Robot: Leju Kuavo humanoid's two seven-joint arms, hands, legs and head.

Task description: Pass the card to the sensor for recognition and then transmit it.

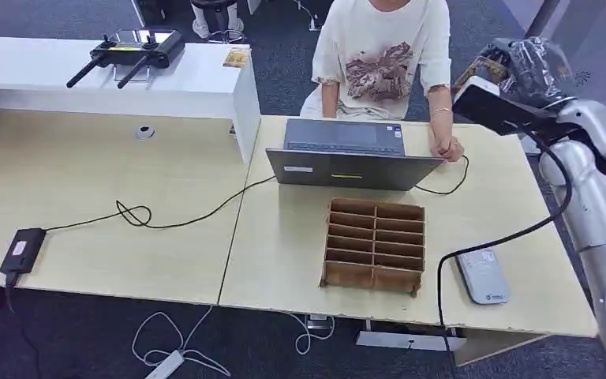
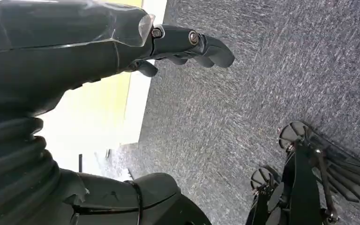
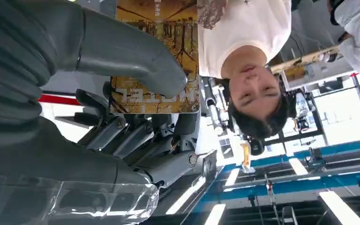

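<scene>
At the far right of the scene, the robot's right hand point(image 3: 136, 108) is raised above the tabletop point(image 1: 284, 245) edge, gripping a yellow-brown printed card point(image 3: 157, 56) between its thick thumb and darker fingers. In the head view that hand point(image 1: 533, 67) hangs high and beyond the pale, flat card sensor point(image 1: 482, 275), which lies near the right front corner of the tabletop with a black cable point(image 1: 513, 233) looping beside it. The card appears lifted clear of the sensor and turned toward the seated person point(image 1: 387, 55) in a cream T-shirt at the far side, a pose that reads as an offer, the handing-over half of the task. Whether the scan has been done cannot be told from these views.

Between the sensor and the person, a brown divided cardboard tray point(image 1: 375, 245) sits mid-tabletop, with an open grey laptop point(image 1: 347, 154) just beyond it; the person's hand point(image 1: 446, 148) rests beside the laptop's right edge, within plausible reach of the card.

The left hand point(image 2: 187, 44) hangs low over grey carpet point(image 2: 262, 93), fingers loosely curled and holding nothing, evidently kept out of the way. Farther left, a black power brick point(image 1: 22, 249) trails its cord point(image 1: 166, 217) across the neighbouring tabletop, and a black controller point(image 1: 130, 51) with two antennas rests on a white counter point(image 1: 102, 79).
</scene>
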